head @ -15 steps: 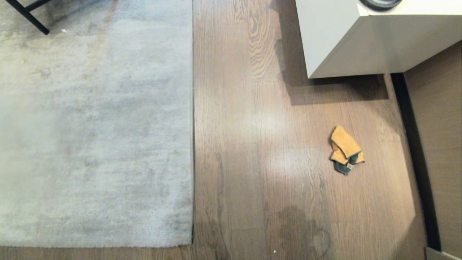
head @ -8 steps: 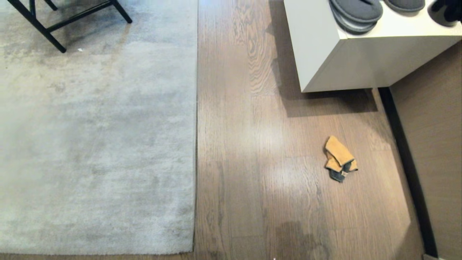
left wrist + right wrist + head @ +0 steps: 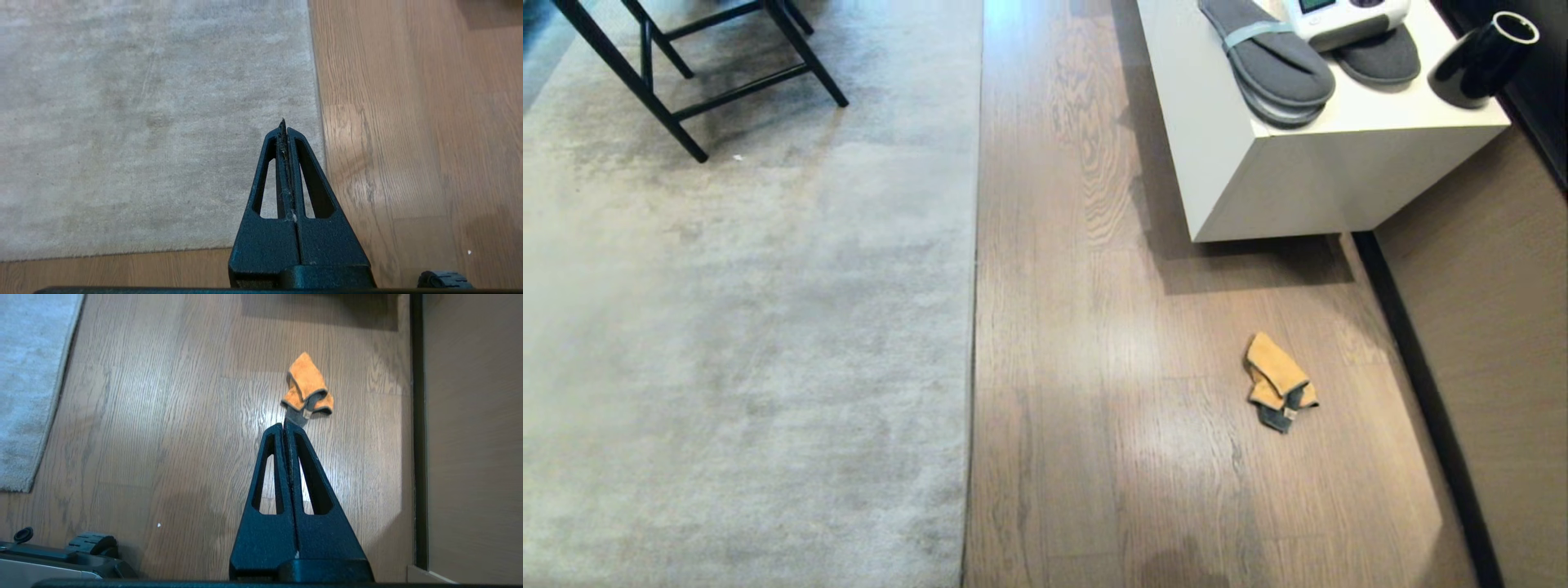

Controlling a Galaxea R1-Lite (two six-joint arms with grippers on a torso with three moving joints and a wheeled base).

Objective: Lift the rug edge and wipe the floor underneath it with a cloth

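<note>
Cloth (image 3: 1278, 382), crumpled orange-tan with a dark grey part, lies on the floor (image 3: 1094, 327), well right of the rug edge (image 3: 974, 327), which lies flat; left end effector (image 3: 284, 126) hangs over the rug corner, fingers pressed together, holding nothing; right end effector (image 3: 284, 426), likewise closed and empty, hangs above the floor near the cloth.

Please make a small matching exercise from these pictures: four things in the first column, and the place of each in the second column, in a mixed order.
Things:
1. cloth
2. slippers
3. black chair legs
4. black cup

Places:
A. on the rug
B. on the bare floor
C. at the white cabinet's right corner
D. on the cabinet top, left part

Pairs: 1-B, 2-D, 3-A, 4-C
</note>
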